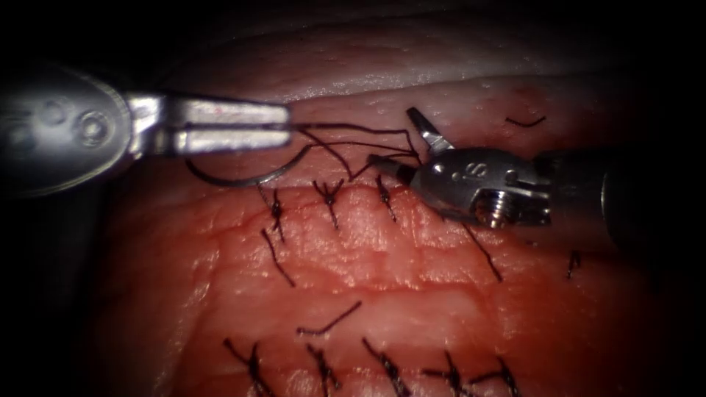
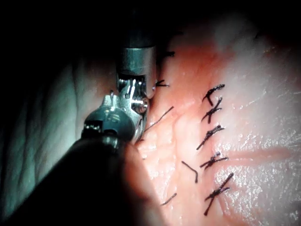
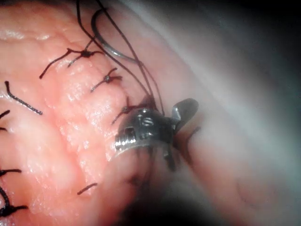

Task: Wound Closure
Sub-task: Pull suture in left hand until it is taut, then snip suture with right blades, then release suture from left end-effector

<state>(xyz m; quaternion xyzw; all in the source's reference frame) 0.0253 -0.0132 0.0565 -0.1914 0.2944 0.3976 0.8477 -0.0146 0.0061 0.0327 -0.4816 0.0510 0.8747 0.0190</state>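
Endoscope view: my left tool [image 1: 283, 126] is pinched on the thread [image 1: 353, 144], holding strands slack over the cut. My right tool [image 1: 401, 143], jaws spread, straddles them, gripping nothing. Needle [image 1: 246, 176] lies free on the tissue [image 1: 412, 279], left of the knots.

Left tool [image 1: 283, 126]: jaws lie flat together, thread [image 1: 353, 131] running from their tip, but whether the thread is clamped or merely passes beside the tip is too fine to tell; in the left wrist view the tool [image 2: 127, 101] is seen from behind and its jaw tips are hidden by its own wrist. Needle [image 1: 243, 176]: the end of its curve nearest the left tool's wrist fades into shadow. Right tool [image 1: 404, 143]: jaws stand apart around the thread loops, contact too small to judge.
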